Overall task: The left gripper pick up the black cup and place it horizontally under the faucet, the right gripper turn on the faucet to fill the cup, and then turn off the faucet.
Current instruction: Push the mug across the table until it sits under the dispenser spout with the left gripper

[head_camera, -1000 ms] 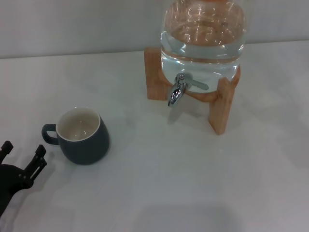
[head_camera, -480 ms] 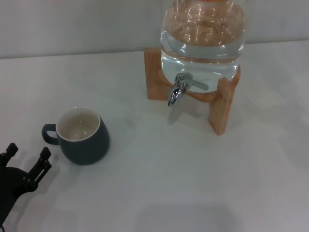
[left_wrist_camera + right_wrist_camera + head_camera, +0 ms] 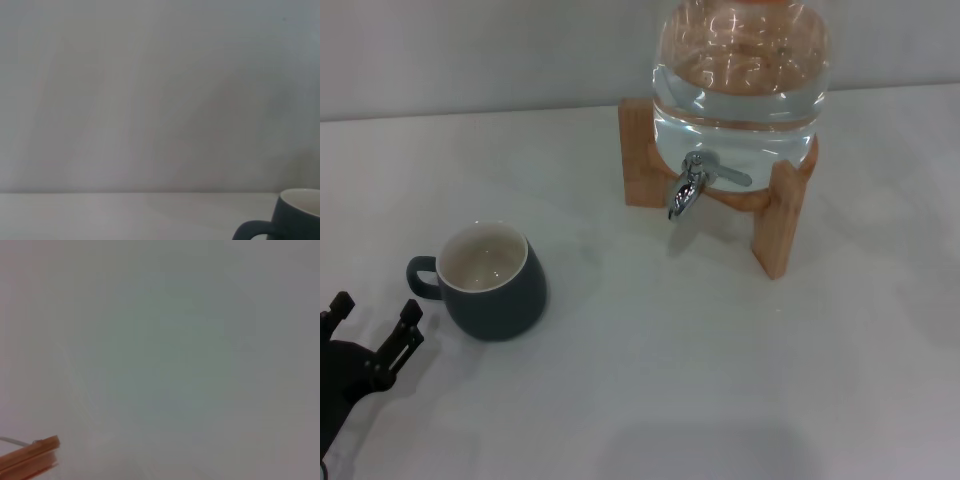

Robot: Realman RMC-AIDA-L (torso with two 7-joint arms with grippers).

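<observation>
Hovering low at the near left corner of the table, the left gripper has its two fingers spread apart with nothing between them. Compared with half a second ago it has barely shifted, sliding a touch left and away from the robot after creeping toward the mug; I judge it is lining up its approach, and the pick has not yet begun.

Just beyond the open jaws and slightly to their right stands the black cup, upright on the white table, its small loop handle pointing toward the jaws, not touching them. It is squat and rounded, dark slate outside, cream inside, and looks empty.

Well beyond the jaws, far to the right, the faucet juts from a glass water jar on a wooden stand; no water is running.

The right gripper is not in view.
</observation>
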